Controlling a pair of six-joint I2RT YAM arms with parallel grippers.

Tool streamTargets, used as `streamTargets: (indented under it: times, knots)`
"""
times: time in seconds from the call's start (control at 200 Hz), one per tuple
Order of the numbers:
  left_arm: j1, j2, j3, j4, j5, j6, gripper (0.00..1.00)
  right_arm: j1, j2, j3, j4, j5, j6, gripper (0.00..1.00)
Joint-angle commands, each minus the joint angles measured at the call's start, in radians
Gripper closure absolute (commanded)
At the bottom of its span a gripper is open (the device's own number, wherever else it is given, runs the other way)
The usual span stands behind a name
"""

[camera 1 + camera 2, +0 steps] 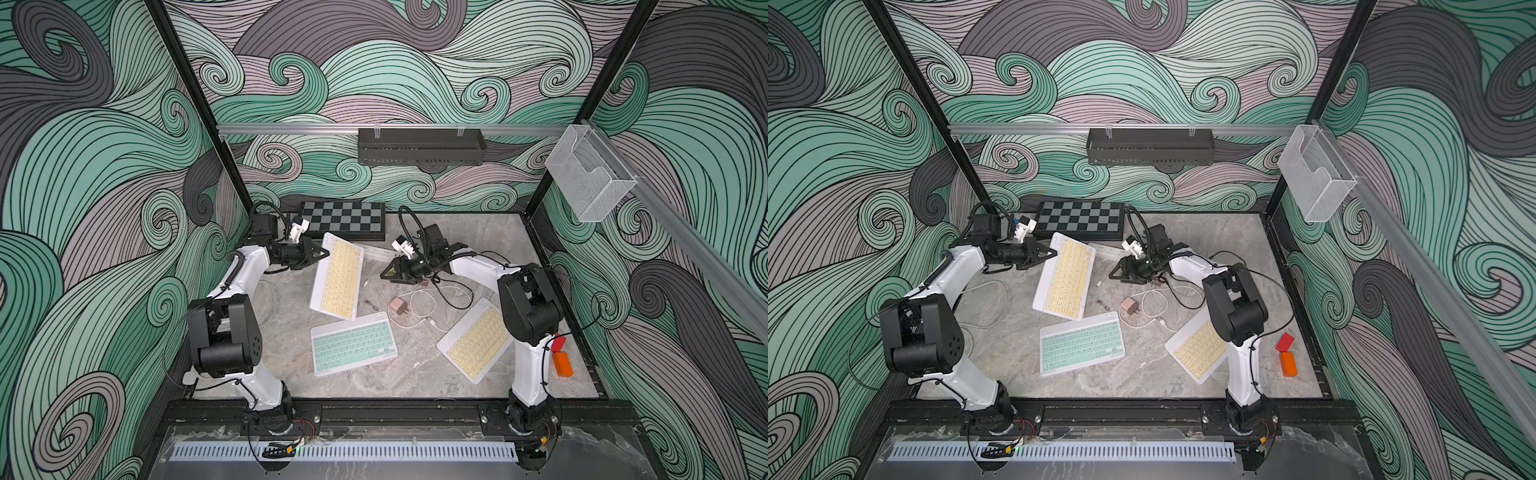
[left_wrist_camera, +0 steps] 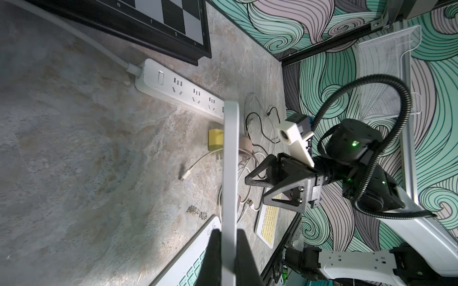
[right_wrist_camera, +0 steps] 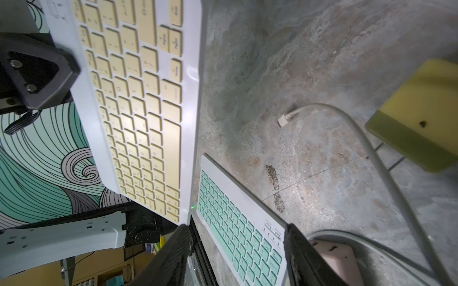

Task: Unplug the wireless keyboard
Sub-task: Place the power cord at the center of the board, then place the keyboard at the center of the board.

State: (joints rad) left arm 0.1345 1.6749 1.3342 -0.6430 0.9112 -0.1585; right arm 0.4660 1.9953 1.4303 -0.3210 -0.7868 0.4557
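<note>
Left hand point(image 1: 322, 252) is clenched on the white wireless keyboard with yellow keys point(image 1: 336, 276), pinching its 9 o'clock long edge near the far end. Its wrist view shows both fingers point(image 2: 215, 250) tight on the white rim. Keyboard is up off the grey stone-look bench point(image 1: 415, 374) and tilted, long axis roughly 12-to-6 in both top views, at 3 o'clock from that hand. Can't tell if its near end touches anything.

Right hand point(image 1: 384, 274) is released, jaws apart, nothing between them. It sits at 3 o'clock of the keyboard, near but apart.

Key relation: white charging cable's plug point(image 1: 366, 284) lies loose on the bench in the gap between keyboard and right hand, about 8 o'clock from the right hand and clear of the keyboard's edge. No lead visible running into the keyboard, so I judge the unplug itself done.

What's left looks like a set-down, left arm's job. Flat teal-keyed keyboard point(image 1: 353, 349) lies at 6 o'clock, just by the held one's near end. Lowering straight down risks landing on it.
</note>
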Motion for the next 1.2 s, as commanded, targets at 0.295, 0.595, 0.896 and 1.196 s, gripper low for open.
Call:
streamTargets:
  times: [0.295, 0.595, 0.896, 1.196]
  knots:
    - [-0.043, 0.177, 0.416, -0.517, -0.126, 0.473, 1.0, -0.003, -0.199, -0.097, 0.034, 0.054, -0.002, 0.37]
    - [-0.056, 0.266, 0.494, -0.71, -0.209, 0.823, 1.0, -0.012, -0.216, -0.13, 0.045, 0.062, 0.006, 0.38]
    - [-0.055, 0.466, 0.696, -0.859, -0.293, 0.914, 1.0, -0.021, -0.251, -0.161, 0.036, 0.079, -0.014, 0.38]
    - [-0.06, 0.608, 0.78, -0.89, -0.358, 0.943, 1.0, -0.03, -0.258, -0.179, 0.037, 0.098, -0.016, 0.38]
